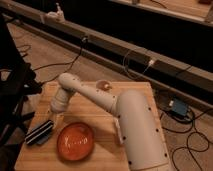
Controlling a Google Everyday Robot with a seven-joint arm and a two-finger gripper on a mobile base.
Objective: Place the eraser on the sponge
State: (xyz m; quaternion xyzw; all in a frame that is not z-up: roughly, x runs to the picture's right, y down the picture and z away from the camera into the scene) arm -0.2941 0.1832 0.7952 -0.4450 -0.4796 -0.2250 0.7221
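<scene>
On a wooden table [135, 95], the black eraser [39, 133] lies slantwise close to the left edge. A sliver of light-blue sponge [45, 139] seems to show at its near side. The gripper [55, 117] hangs just above the eraser's right end; whether it is apart or together cannot be told. The orange plate [75, 141] sits just right of the eraser, near the front edge. Bare wood lies behind the plate. Right of the table, a blue box [178, 107] rests among floor cables.

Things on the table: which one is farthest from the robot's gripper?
The small pale round thing at the back. The gripper hangs over the front left, close to the black eraser and the orange plate.
</scene>
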